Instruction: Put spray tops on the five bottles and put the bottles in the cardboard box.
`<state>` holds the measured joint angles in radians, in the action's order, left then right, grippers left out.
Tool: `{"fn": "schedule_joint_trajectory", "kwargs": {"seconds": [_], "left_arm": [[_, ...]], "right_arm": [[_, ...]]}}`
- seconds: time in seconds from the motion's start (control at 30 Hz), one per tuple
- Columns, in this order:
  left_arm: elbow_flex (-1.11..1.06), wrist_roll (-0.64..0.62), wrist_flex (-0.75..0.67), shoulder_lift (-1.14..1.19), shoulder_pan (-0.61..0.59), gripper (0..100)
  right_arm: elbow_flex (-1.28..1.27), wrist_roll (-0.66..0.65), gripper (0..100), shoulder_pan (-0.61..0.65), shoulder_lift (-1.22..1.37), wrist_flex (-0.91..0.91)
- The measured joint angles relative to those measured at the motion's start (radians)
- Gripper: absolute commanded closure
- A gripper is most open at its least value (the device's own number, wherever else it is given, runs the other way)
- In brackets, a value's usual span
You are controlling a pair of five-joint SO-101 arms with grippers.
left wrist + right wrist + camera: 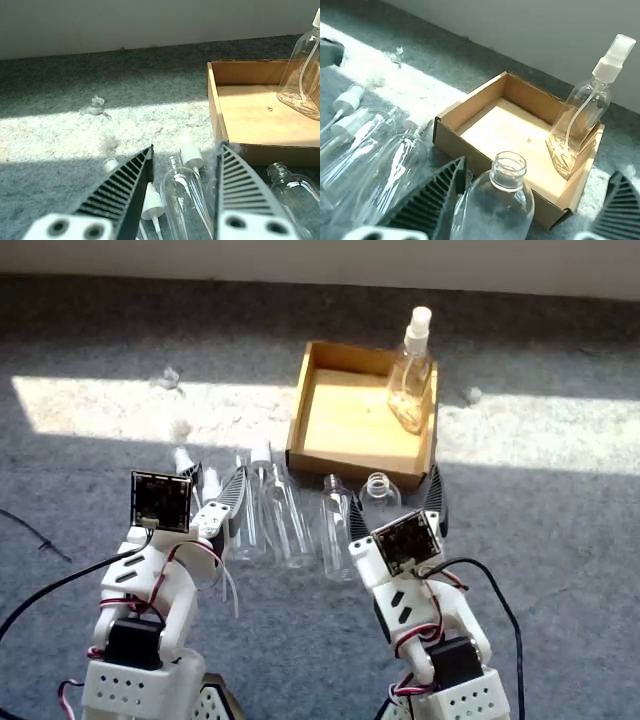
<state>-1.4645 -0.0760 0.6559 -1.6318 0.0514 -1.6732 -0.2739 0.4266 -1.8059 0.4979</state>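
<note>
The cardboard box lies on the carpet ahead of both arms. One clear bottle with a white spray top leans in its right corner. Several uncapped clear bottles lie in front of the box. Loose white spray tops rest to their left. My left gripper is open low over the leftmost bottles, with a bottle neck and a spray top between its fingers. An upright uncapped bottle stands between the fingers of my open right gripper; it is also visible from above.
Grey carpet covers the floor, with a sunlit band across the box. Small bits of clear litter lie at the far left, and another bit sits right of the box. A wall runs along the far edge.
</note>
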Motion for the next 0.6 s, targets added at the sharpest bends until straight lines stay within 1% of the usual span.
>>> {"fn": "schedule_joint_trajectory", "kwargs": {"seconds": [0.1,0.23,0.5,0.6], "left_arm": [[0.000,0.000,0.000,0.000,0.000,80],[0.000,0.000,0.000,0.000,0.000,80],[0.000,0.000,0.000,0.000,0.000,80],[0.000,0.000,0.000,0.000,0.000,80]], "right_arm": [[0.000,0.000,63.2,0.000,-0.009,-0.011],[0.000,0.000,69.3,0.000,-0.009,-0.012],[0.000,0.000,69.4,0.000,-0.009,0.110],[0.000,0.000,66.5,0.000,-0.009,0.133]]}}
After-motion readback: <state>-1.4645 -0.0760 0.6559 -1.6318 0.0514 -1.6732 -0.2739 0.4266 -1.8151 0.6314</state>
